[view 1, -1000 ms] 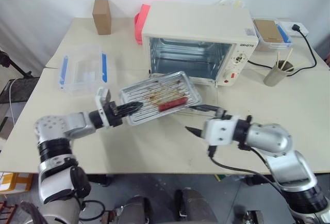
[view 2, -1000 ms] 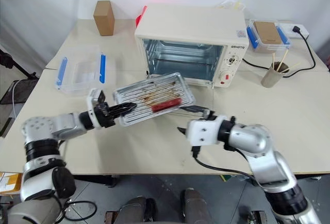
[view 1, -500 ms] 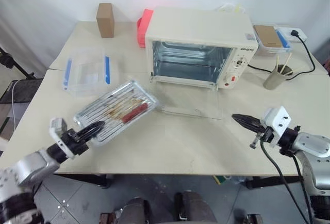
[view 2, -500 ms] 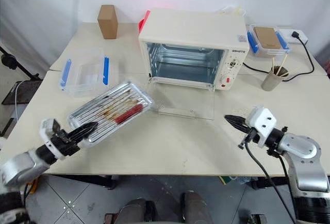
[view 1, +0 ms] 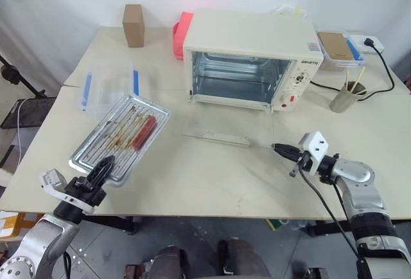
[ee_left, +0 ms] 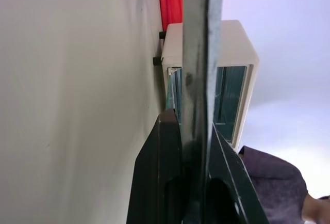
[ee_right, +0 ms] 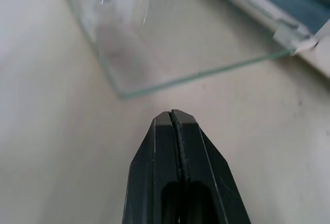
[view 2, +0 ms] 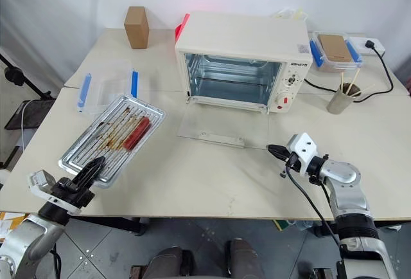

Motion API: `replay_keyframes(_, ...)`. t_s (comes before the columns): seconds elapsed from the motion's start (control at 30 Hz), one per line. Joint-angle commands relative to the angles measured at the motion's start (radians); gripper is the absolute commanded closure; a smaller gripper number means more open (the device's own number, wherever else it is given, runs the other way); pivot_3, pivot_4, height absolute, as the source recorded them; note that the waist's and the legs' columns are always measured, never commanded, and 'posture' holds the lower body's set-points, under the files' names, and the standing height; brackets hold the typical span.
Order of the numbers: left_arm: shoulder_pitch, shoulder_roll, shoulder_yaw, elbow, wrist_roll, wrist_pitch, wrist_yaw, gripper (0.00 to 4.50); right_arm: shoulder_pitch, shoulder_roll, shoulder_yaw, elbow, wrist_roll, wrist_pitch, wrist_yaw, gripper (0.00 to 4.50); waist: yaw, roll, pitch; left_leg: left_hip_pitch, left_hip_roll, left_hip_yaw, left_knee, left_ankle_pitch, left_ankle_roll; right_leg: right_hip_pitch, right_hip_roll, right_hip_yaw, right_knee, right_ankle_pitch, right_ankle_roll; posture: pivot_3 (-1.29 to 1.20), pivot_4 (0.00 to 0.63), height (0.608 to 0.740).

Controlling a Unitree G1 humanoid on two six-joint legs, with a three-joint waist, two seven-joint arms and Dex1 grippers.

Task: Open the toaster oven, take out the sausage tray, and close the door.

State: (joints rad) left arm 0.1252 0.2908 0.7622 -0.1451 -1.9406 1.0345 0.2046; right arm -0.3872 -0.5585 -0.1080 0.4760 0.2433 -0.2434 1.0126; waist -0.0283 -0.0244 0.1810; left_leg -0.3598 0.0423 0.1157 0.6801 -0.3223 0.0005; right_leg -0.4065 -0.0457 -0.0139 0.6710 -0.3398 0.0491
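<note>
The cream-white toaster oven [view 1: 247,38] stands at the back middle of the table. Its glass door [view 1: 228,123] lies folded down flat, white bar handle [view 1: 215,138] toward me. The silver sausage tray [view 1: 122,139], grease-streaked with one red sausage [view 1: 142,131], hangs tilted over the table's front left. My left gripper [view 1: 103,166] is shut on the tray's near rim, which appears edge-on [ee_left: 196,53] in the left wrist view. My right gripper [view 1: 277,147] is shut and empty, level above the table, pointing at the door's front right corner [ee_right: 121,92].
A clear plastic box with blue clips [view 1: 108,85] sits just behind the tray. A cardboard box [view 1: 133,17] and a red object [view 1: 182,27] stand at the back left. At the back right are a cup of sticks [view 1: 345,96], another clipped box [view 1: 337,44] and a black cable [view 1: 385,67].
My left gripper carried the tray from in front of the oven to the front left. The right gripper left the tray's underside, shut, swung right, then came back beside the door's corner.
</note>
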Motion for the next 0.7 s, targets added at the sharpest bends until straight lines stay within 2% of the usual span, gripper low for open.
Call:
replay_keyframes(0.03, 0.012, 0.011, -0.003, -0.035, -0.032, 0.005, -0.014, 4.5, -0.026, 0.006, -0.086, -0.055, 0.131, -0.013, 0.035, 4.47, 0.0, 0.0, 0.0, 0.0, 0.0, 0.0, 0.0, 0.0, 0.0, 0.0, 0.0, 0.0, 0.0, 0.0, 0.0, 0.0, 0.15, 0.74)
replay_keyframes(0.27, 0.007, 0.059, -0.056, -0.017, -0.032, 0.054, -0.056, 4.5, -0.041, 0.006, -0.251, -0.337, 0.472, 0.325, -0.076, 4.47, 0.0, 0.001, 0.0, 0.0, 0.001, -0.001, -0.001, 0.0, 0.0, 0.0, 0.0, 0.0, -0.001, 0.0, 0.0, 0.0, 0.15, 0.74)
replay_keyframes(0.43, -0.012, 0.127, -0.132, 0.022, -0.032, 0.105, -0.093, 4.5, -0.007, -0.049, -0.28, -0.438, 0.546, 0.472, -0.058, 4.47, 0.001, 0.001, 0.0, 0.0, 0.001, -0.001, -0.003, -0.001, 0.0, 0.001, 0.0, -0.001, -0.004, 0.0, 0.0, 0.0, 0.15, 0.74)
replay_keyframes(0.53, -0.051, 0.2, -0.219, 0.064, -0.032, 0.151, -0.122, 4.5, 0.083, -0.117, -0.27, -0.504, 0.521, 0.499, 0.012, 3.98, 0.008, 0.001, 0.0, -0.001, 0.001, -0.002, -0.006, -0.001, 0.001, 0.001, 0.0, -0.002, -0.006, 0.0, 0.0, 0.0, 0.15, 0.74)
replay_keyframes(0.7, -0.18, 0.277, -0.371, 0.174, -0.032, 0.185, -0.147, 4.5, 0.316, -0.188, -0.255, -0.614, 0.414, 0.37, 0.176, 2.39, 0.015, 0.001, 0.0, 0.0, -0.001, -0.002, -0.013, 0.0, 0.0, 0.0, -0.001, -0.002, -0.01, 0.0, 0.0, 0.0, 0.15, 0.74)
